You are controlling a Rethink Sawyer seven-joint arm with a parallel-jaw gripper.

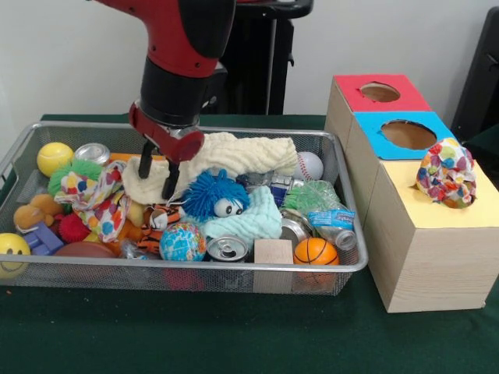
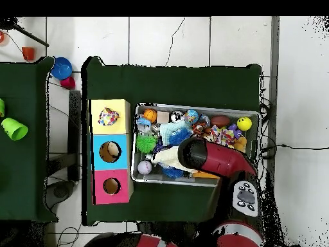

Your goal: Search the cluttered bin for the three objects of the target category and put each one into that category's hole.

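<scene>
Green table, wire bin (image 1: 352,266) crammed; gripper (image 1: 157,173) hangs low with jaws spread, cream cloth (image 1: 234,156) just beside them, likely lining up to grab something underneath.

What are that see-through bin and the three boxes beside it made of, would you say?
The grey see-through bin looks like fine metal wire mesh with a smooth, shiny rim; the toys show through its walls. The pale boxes look like unfinished wood, with faint grain lines, their red, blue and yellow tops probably matte paper or card.
</scene>
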